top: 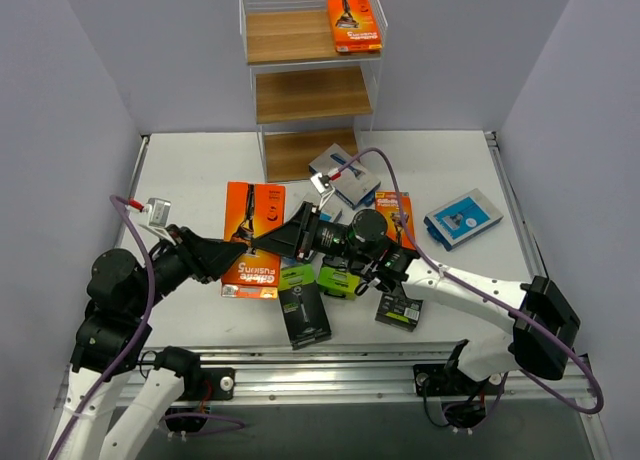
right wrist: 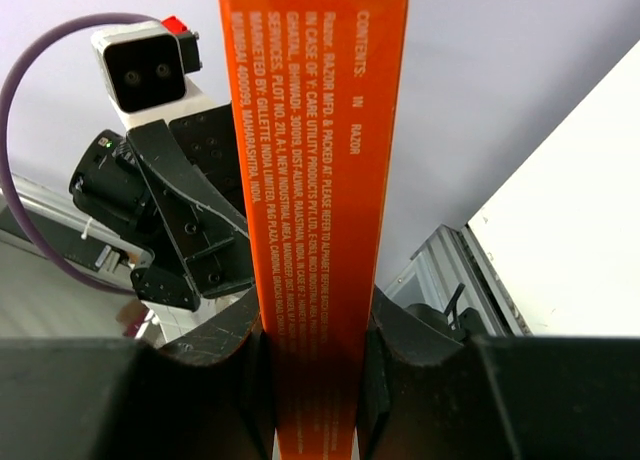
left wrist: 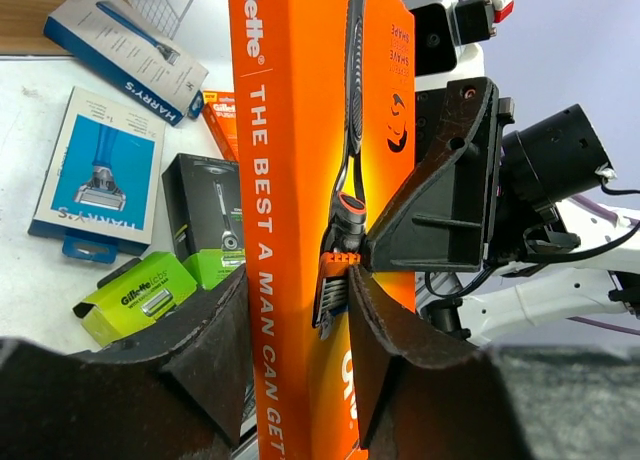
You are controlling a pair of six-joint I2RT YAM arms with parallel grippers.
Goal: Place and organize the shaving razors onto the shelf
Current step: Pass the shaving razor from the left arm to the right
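Note:
A large orange razor pack (top: 252,220) is held up above the table between both arms. My left gripper (top: 228,258) is shut on its near-left end, as the left wrist view shows: gripper (left wrist: 297,280), pack (left wrist: 290,180). My right gripper (top: 290,235) is shut on the opposite edge; in the right wrist view the gripper (right wrist: 315,320) clamps the pack (right wrist: 315,180). The shelf (top: 290,35) stands at the back, with one orange pack (top: 354,24) on its fenced top tier.
Loose packs lie on the table: a blue-and-white one (top: 462,218) at the right, another (top: 345,177) by the shelf's foot, black-and-green ones (top: 303,310) (top: 400,308), a lime one (top: 340,278) and an orange one (top: 395,210) under my right arm.

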